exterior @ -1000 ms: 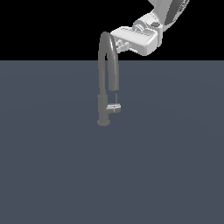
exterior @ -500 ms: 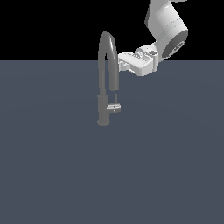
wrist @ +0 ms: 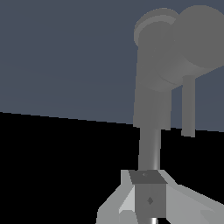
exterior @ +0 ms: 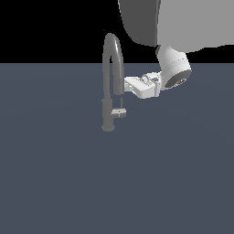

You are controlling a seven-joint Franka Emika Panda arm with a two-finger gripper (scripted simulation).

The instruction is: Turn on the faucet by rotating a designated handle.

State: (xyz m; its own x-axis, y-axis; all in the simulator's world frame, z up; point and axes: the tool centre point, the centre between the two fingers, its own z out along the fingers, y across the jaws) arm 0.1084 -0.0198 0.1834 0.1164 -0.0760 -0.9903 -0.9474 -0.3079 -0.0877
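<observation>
Grey floor (exterior: pixel 68 183) | hand (exterior: pixel 129 85) beside faucet (exterior: pixel 112 68), above handle (exterior: pixel 120 113) | grip unclear

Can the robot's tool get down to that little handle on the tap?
Probably yes. The tool hangs beside the spout, above the handle, with nothing showing in the gap between them. It isn't touching the tap yet.
</observation>
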